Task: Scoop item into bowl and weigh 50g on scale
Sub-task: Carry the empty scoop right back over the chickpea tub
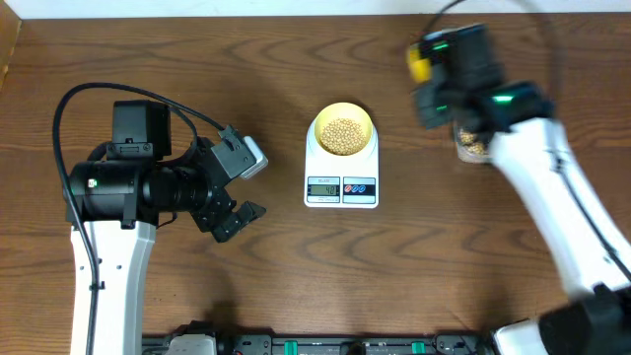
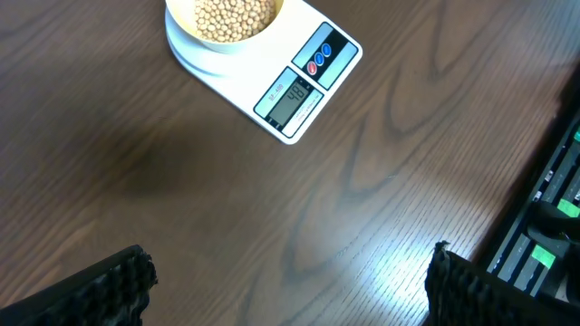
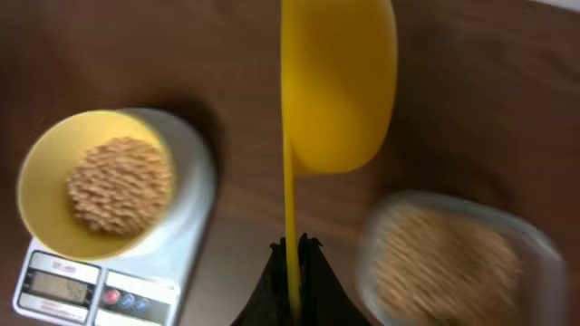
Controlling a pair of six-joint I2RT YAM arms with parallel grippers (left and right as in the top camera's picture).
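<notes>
Beans [image 1: 342, 136], small, round and tan, are heaped in the shallow pale-yellow bowl [image 1: 318, 125] on the white flat kitchen scale [image 1: 369, 170], while a bright yellow spoon [image 3: 337, 86] is clamped by its handle in the right pincer [image 3: 292, 250] and the left pincer [image 2: 285, 288] is spread wide.

Table [image 1: 296, 286] was dark brown with flowing, darker wood grain. Scale [image 1: 341, 202] was white, with a grey display [image 2: 290, 98], one red button [image 2: 314, 66] and two blue buttons [image 2: 326, 50] beside it; the bowl [image 1: 317, 126] was pale yellow and the beans [image 1: 342, 136] tan-beige. Spoon [image 3: 337, 91] was bright yellow all over, tub [image 3: 544, 243] was clear with the same tan showing through, and arms [image 1: 113, 266] had white links and black joints, the right one lit green in spots.
</notes>
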